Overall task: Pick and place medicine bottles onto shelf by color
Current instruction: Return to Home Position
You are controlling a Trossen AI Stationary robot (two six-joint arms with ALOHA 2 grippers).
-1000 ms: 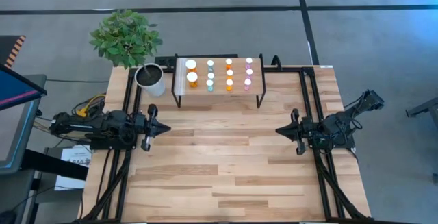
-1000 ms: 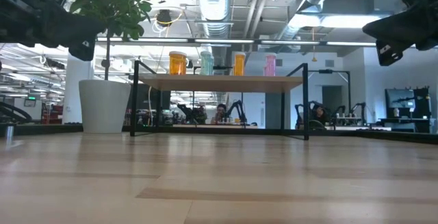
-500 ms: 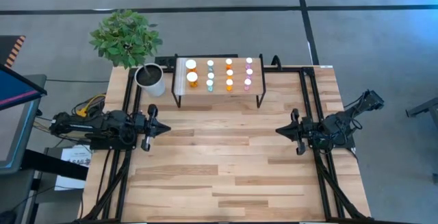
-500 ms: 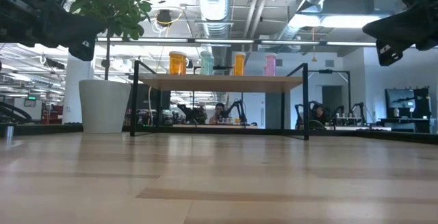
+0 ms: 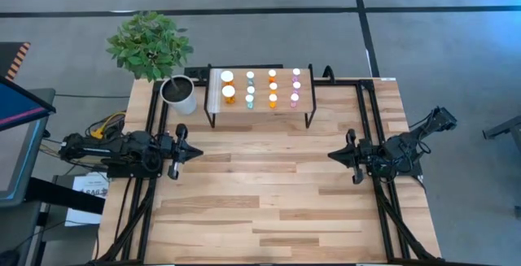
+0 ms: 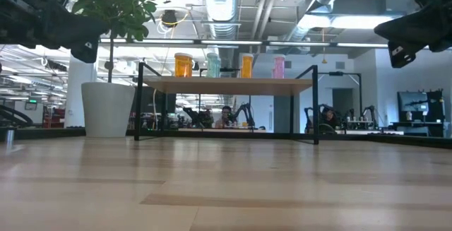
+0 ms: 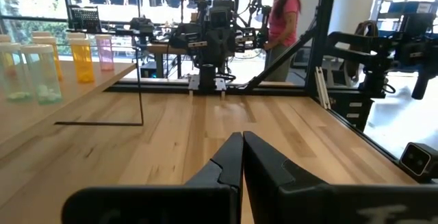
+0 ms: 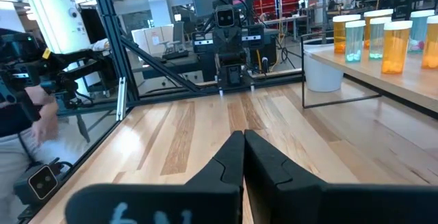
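The medicine bottles [image 5: 261, 88] stand upright in rows by color on the shelf [image 5: 260, 103] at the table's far side: orange [image 6: 183, 65], teal [image 6: 213, 65], orange [image 6: 246, 66] and pink [image 6: 279, 66]. My left gripper [image 5: 198, 153] is shut and level at the table's left edge, touching nothing. My right gripper [image 5: 332, 155] is shut and level at the right edge, touching nothing. In the wrist views the left fingertips [image 7: 241, 139] and the right fingertips [image 8: 243, 136] are pressed together.
A white pot [image 5: 180, 94] with a leafy plant [image 5: 149, 45] stands left of the shelf. A black metal frame [image 5: 364, 119] runs along the table's sides. Bare wooden tabletop [image 5: 260, 185] stretches between both arms. People [image 7: 281, 15] are in the room beyond.
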